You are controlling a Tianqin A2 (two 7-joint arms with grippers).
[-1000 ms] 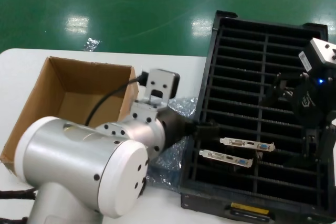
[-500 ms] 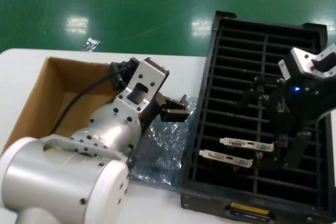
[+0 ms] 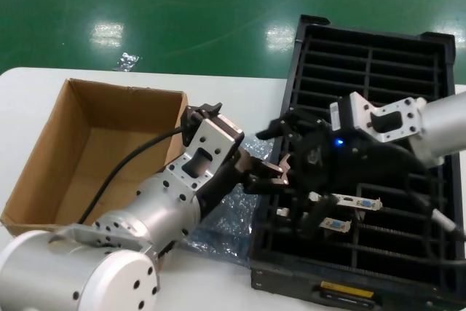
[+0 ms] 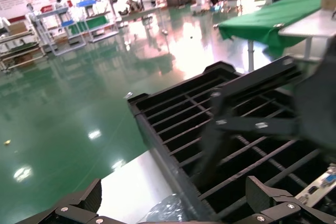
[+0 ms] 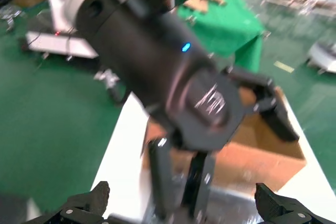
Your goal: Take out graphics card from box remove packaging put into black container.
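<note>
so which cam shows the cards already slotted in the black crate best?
Head view: two graphics cards lie in the black crate, silver brackets partly behind the right gripper. Left wrist view catches only one bracket end at the frame's edge. Right wrist view shows none.

both arms reach inward, the left gripper (image 3: 263, 172) with fingers spread facing the right gripper (image 3: 291, 180), apparently spread too, tips nearly meeting just beside each other.

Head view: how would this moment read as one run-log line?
left end effector open over packaging | right end effector open at black container edge | two graphics cards slotted | box looks empty
</note>
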